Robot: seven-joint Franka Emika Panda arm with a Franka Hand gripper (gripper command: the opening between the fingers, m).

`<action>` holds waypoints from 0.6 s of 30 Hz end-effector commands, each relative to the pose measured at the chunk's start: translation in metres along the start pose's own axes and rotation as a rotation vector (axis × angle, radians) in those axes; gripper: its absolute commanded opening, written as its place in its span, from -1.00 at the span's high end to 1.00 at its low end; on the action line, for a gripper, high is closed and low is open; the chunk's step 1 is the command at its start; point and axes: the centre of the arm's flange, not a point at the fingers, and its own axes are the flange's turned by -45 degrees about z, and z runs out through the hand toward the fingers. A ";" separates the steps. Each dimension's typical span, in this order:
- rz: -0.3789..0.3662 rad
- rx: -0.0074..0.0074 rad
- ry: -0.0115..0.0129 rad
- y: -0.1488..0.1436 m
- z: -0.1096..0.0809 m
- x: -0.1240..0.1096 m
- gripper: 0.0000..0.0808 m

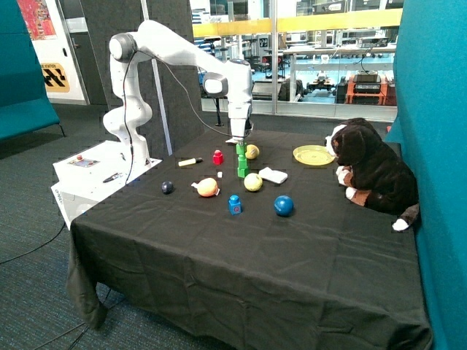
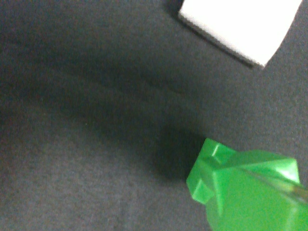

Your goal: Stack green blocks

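The green blocks (image 1: 241, 164) stand as one upright column on the black cloth, between the red studded block (image 1: 217, 157) and a yellow-green ball (image 1: 252, 182). I cannot count the bricks in the column for sure. My gripper (image 1: 239, 142) hangs straight down onto the column's top, and whether it holds the top brick is hidden. In the wrist view the green blocks (image 2: 250, 187) fill one corner from very close, with bare cloth beside them.
Around the column lie a white box (image 1: 273, 175) (image 2: 240, 26), a yellow ball (image 1: 252, 152), an orange ball (image 1: 208, 187), a dark ball (image 1: 167, 187), a blue studded block (image 1: 235, 205) and a blue ball (image 1: 283, 205). A yellow plate (image 1: 314, 154) and a plush dog (image 1: 372, 171) sit farther off.
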 end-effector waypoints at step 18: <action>0.021 0.0038 -0.0122 0.011 0.017 0.004 1.00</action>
